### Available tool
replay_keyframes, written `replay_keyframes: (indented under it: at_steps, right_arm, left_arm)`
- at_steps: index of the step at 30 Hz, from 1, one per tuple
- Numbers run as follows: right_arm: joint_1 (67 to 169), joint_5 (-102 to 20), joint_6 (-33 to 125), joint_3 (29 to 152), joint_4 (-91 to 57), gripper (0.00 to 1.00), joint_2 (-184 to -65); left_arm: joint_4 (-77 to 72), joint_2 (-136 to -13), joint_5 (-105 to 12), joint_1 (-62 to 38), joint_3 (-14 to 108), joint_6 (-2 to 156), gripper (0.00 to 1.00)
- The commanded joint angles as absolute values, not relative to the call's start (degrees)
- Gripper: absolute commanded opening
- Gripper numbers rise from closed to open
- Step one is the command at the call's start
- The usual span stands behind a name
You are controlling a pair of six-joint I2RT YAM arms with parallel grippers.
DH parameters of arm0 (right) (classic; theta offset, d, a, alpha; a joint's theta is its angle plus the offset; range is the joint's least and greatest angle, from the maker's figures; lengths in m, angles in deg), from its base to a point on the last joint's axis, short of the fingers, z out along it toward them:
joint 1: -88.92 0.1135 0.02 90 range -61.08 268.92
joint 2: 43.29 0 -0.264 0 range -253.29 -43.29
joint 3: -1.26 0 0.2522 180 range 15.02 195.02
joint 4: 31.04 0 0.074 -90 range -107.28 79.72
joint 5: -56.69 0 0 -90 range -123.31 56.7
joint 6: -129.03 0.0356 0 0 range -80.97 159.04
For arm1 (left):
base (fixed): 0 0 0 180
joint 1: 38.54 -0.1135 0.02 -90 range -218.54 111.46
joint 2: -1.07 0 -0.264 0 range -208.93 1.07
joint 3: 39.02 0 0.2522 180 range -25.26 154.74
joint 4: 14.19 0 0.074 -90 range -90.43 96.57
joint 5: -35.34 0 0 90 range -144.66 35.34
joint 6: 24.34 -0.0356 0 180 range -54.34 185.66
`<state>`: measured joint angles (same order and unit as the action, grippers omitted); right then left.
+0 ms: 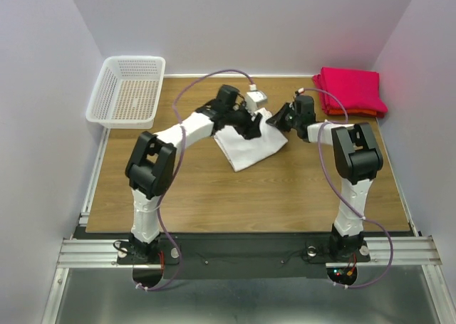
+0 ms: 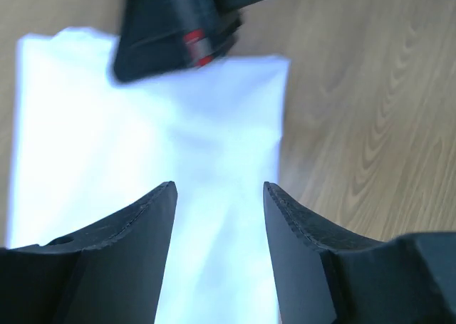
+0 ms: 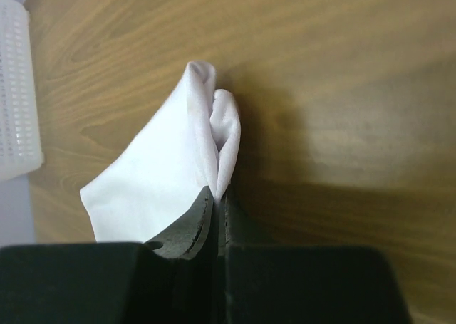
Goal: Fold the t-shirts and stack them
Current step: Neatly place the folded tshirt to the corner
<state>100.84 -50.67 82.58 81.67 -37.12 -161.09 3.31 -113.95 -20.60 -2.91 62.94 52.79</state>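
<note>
Pinched shut, the right gripper (image 3: 217, 194) has a corner of the white t-shirt (image 1: 249, 147) between its two fingers. In the right wrist view the cloth rises from the closed jaws in a soft doubled fold, lifted a little off the wood. Just beside it, over the shirt's left half, the left gripper (image 2: 219, 190) hangs with its jaws wide apart and nothing between them. White cloth fills the gap under its ribbed fingers (image 2: 132, 253), but their tips do not touch the cloth. At the far edge of the shirt in that view sits a blurred black part with a red mark.

The shirt lies near the middle of the wooden table (image 1: 285, 196) as a folded rectangle turned at a slant, with both arms bent in over its far end. Farther back, in the far right corner, the red t-shirts (image 1: 350, 87) rest in a neat folded stack, with an orange-red shirt (image 1: 354, 113) showing at the bottom edge. Well apart from them, in the far left corner, stands a white plastic lattice basket (image 1: 100, 100).
</note>
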Motion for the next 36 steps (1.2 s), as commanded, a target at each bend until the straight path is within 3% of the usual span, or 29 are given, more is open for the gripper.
replay_keyframes:
  at_steps: [1,2,3,6,16,24,36]
  right_arm:
    - [98.9,-47.6,65.3,89.7,-28.0,0.01,-158.3]
    - [98.9,-46.8,63.1,90.8,-26.8,0.00,-158.1]
    - [98.2,-46.2,61.1,92.6,-24.9,0.01,-157.7]
    - [97.5,-43.8,52.8,95.1,-22.3,0.01,-156.8]
    - [89.5,-43.9,35.9,107.7,-18.1,0.00,-159.2]
    - [84.2,-45.5,34.2,121.6,-17.7,0.00,-164.0]
    - [83.0,-47.5,34.8,131.2,-17.4,0.00,-165.6]
  left_arm:
    - [4.1,-104.6,-20.1,-7.2,62.0,55.8,0.64]
    - [4.6,-104.0,-21.0,-7.5,61.7,55.5,0.66]
    - [4.8,-103.4,-22.3,-8.0,61.4,55.1,0.77]
    - [7.1,-101.9,-24.2,-9.2,60.8,53.3,0.84]
    - [11.4,-99.7,-28.6,-10.1,60.7,52.6,0.83]
    - [12.7,-98.9,-34.9,-10.1,60.3,51.9,0.86]
    - [14.9,-98.2,-37.9,-10.1,58.3,50.3,0.90]
